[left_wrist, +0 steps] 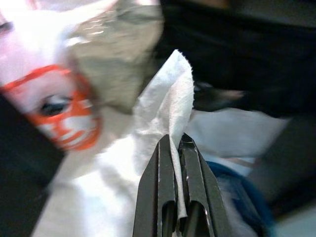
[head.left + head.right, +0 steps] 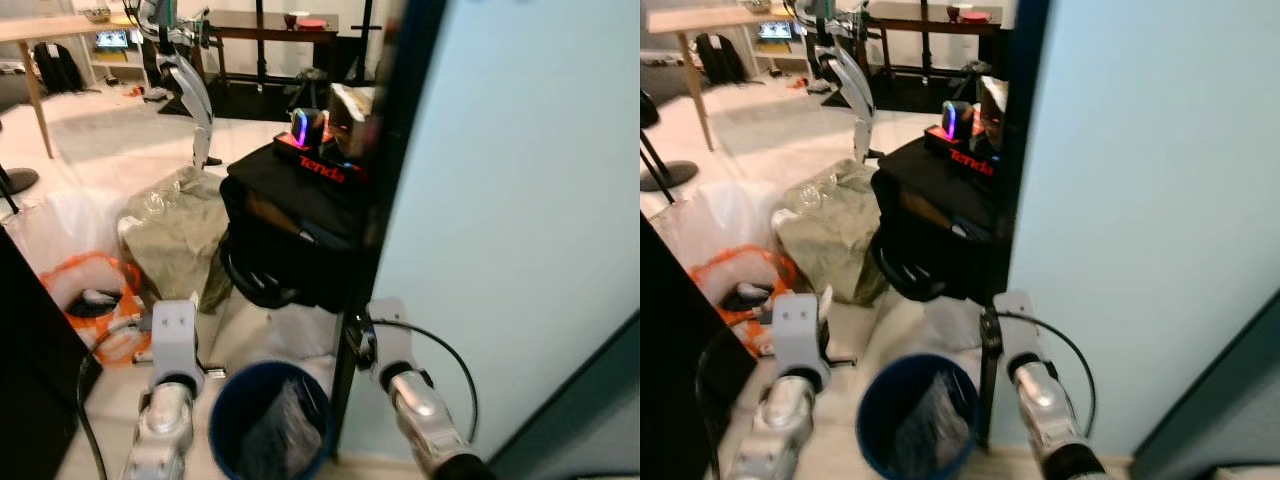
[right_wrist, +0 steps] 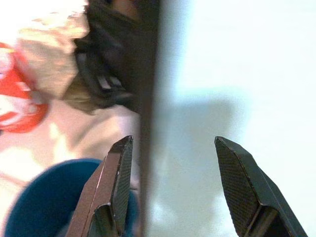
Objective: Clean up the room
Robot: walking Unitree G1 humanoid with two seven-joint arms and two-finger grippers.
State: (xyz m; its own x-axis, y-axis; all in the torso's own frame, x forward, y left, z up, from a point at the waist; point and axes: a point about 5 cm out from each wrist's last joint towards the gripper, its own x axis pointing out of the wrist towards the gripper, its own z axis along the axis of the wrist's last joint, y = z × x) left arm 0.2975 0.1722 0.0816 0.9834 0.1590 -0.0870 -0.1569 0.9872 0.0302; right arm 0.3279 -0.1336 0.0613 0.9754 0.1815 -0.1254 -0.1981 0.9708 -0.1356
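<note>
In the left wrist view my left gripper is shut on a white paper tissue that stands up from between the fingers. The blue waste bin with a clear liner stands on the floor between my two arms; its rim lies just beyond the left gripper. My right gripper is open with nothing in it, close to a pale blue wall panel and a black post, with the bin beside it.
A black bag carrying a red Tenda box sits behind the bin. An olive plastic sack and a white bag with orange print lie to the left. The blue panel blocks the right. Another robot stands far back.
</note>
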